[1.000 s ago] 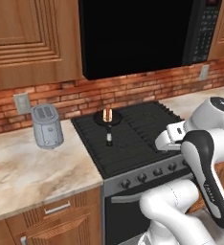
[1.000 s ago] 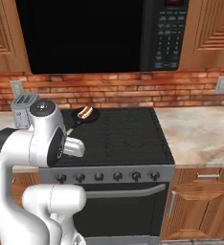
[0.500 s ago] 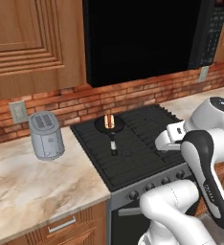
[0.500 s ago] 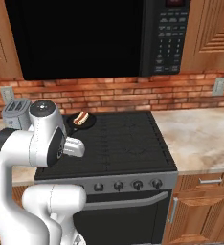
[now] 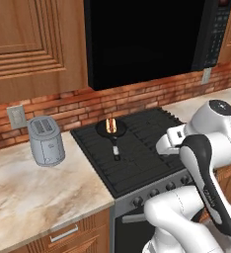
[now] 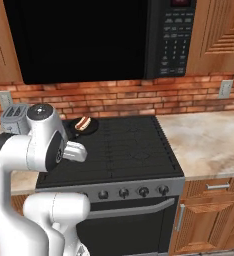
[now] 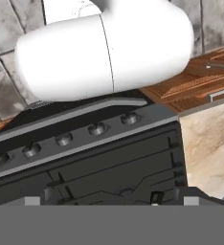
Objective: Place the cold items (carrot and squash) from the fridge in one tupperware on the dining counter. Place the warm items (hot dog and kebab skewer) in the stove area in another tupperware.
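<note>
1. The gripper is folded in over the stove [image 5: 132, 153]; whether its jaws are open cannot be told.
2. A hot dog [image 5: 110, 126] lies in a small black pan [image 6: 84, 126] at the stove's 10 o'clock corner.
3. A toaster [image 5: 46, 141] stands at 9 o'clock.
4. The microwave's [image 6: 89, 37] button labels are too small to read.

The light is bright and even, with no glare. The microwave [image 5: 147, 39] is a flat black patch. Below it, the stove [image 6: 124, 147] looks dark with soft shadows. Everything is sharp, with no blur or bending at edges.
</note>
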Controlling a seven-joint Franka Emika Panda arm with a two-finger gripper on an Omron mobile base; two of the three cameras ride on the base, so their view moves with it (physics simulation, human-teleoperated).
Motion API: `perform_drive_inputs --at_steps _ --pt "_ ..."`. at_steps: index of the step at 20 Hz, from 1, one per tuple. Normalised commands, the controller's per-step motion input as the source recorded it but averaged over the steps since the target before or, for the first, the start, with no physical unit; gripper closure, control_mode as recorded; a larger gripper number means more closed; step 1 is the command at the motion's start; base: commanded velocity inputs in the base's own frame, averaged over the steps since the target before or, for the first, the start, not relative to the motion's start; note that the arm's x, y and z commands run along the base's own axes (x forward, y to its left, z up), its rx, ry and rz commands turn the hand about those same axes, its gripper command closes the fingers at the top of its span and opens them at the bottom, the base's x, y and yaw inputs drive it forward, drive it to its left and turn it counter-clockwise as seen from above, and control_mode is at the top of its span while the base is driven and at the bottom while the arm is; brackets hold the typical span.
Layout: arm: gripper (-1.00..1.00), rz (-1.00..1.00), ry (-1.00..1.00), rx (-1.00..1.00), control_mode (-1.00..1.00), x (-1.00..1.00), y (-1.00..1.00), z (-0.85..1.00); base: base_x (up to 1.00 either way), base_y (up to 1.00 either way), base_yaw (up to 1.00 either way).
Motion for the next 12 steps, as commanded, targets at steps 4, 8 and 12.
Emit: perform_drive_inputs --at_steps 4,8,12 --pt "-1.00 -0.01 0.00 -0.08 -1.00 0.49 0.22 0.00 0.00 0.00 0.00" --pt "-1.00 0.00 0.00 -0.06 -1.00 0.52 0.12 0.00 0.00 0.00 0.00" --pt "-1.00 0.00 0.00 -0.01 -1.00 0.57 0.01 0.00 0.00 0.00 0.00"
